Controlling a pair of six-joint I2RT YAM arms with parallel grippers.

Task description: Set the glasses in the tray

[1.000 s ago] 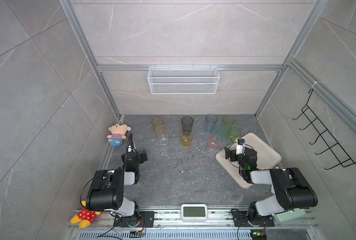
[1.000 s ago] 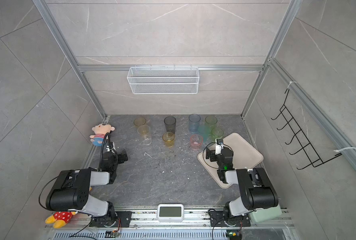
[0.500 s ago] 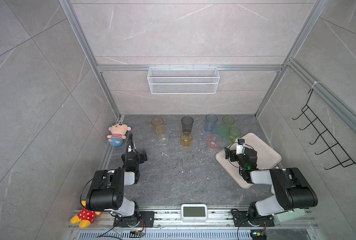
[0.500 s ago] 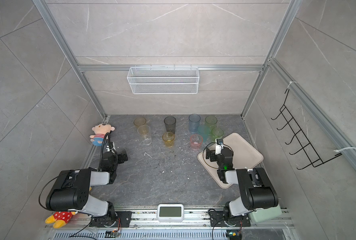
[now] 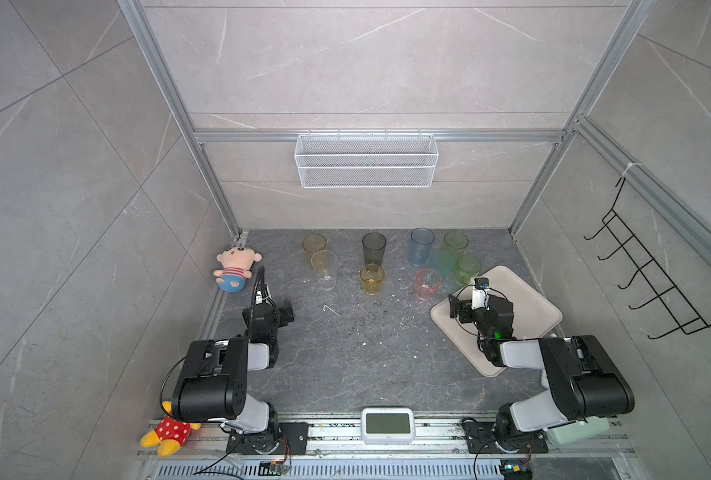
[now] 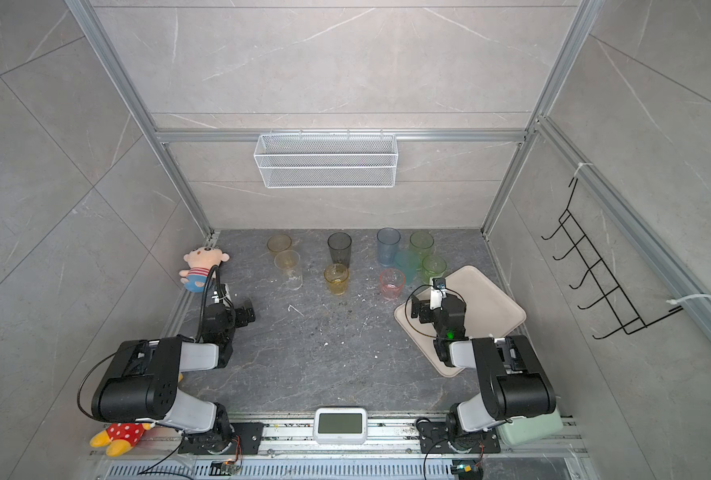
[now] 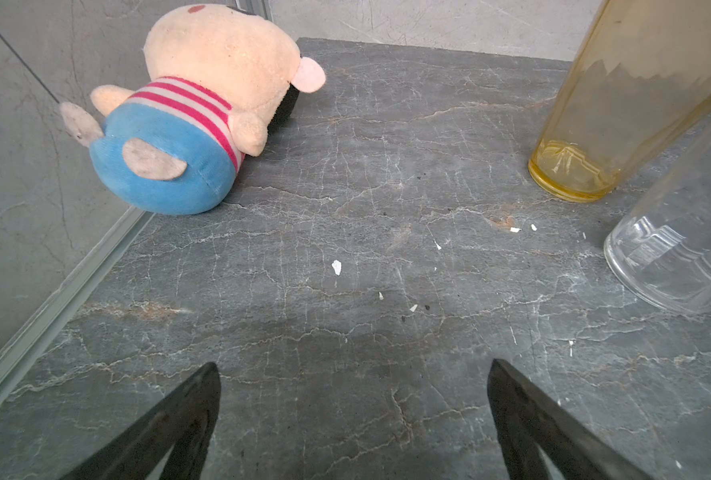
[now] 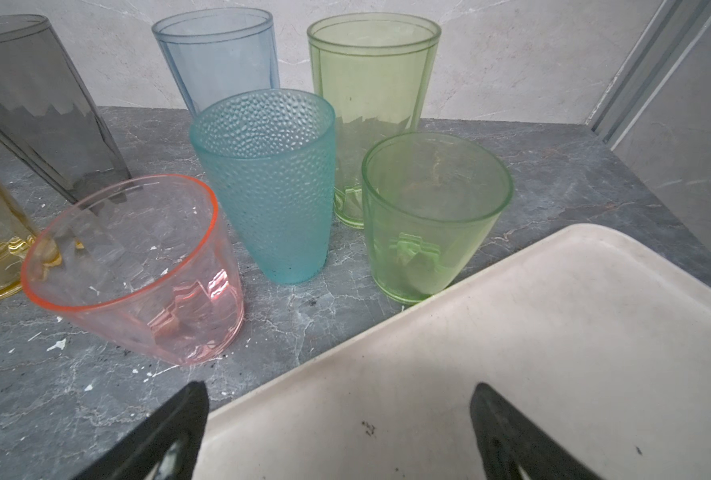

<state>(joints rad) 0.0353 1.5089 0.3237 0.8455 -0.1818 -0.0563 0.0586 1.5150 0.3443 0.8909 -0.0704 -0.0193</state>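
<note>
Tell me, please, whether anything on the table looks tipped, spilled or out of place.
The nine glasses all stand upright, outside the tray. Odd bits: a plush doll lies by the left wall, the tray sits askew to the table edges, and white flecks litter the tabletop.

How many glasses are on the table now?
9, all on the table, none in the tray: amber and clear at left; grey and yellow mid-table; blue, teal, pink, tall green and short green near the tray. None seem hidden.
</note>
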